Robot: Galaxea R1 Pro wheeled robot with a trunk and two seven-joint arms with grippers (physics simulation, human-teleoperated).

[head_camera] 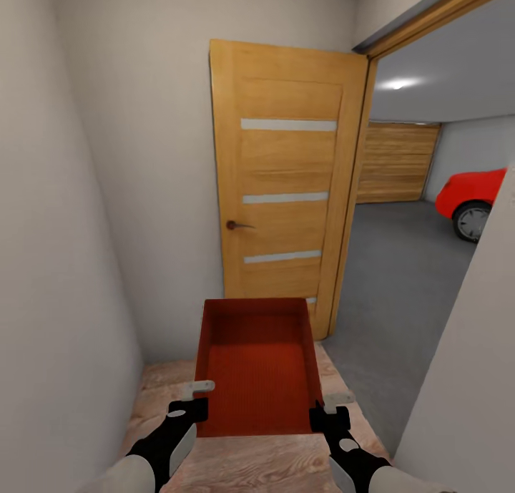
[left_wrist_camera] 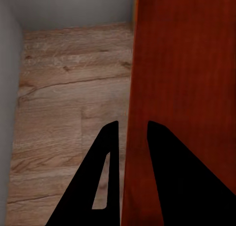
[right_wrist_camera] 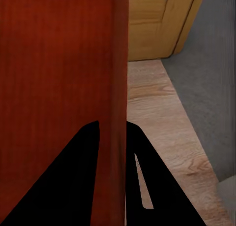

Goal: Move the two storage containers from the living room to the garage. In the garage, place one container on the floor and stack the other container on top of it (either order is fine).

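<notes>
Left gripper [head_camera: 192, 409]: both fingers straddle the left side wall of the storage container [head_camera: 259, 368], one finger inside, one outside, clamped on the thin wall. In the left wrist view the same grip is seen close up: left gripper [left_wrist_camera: 132, 130] with the orange-red wall of the container [left_wrist_camera: 182, 88] running between the two black fingers.

Right gripper [head_camera: 323, 414]: clamped likewise on the container's right side wall, near its closest corner. Right wrist view confirms it: right gripper [right_wrist_camera: 113, 125] has the container wall [right_wrist_camera: 59, 78] pinched between its fingers.

Container: orange-red, open-top, ribbed inside bottom visible, held level between both arms, clear of the wood plank floor [head_camera: 250, 464] beneath it. Its inside looks empty.

Relative to the container: the open wooden door [head_camera: 286, 192], with three pale horizontal strips and a dark handle, stands just beyond its far end, swung back against the pale wall. Right of the container and beyond, the plank floor ends and the dark grey concrete floor [head_camera: 400, 278] of the garage begins. Farther off on that side: a wide wood-plank door [head_camera: 397, 164] at the back and the front of a red car [head_camera: 472, 192].
</notes>
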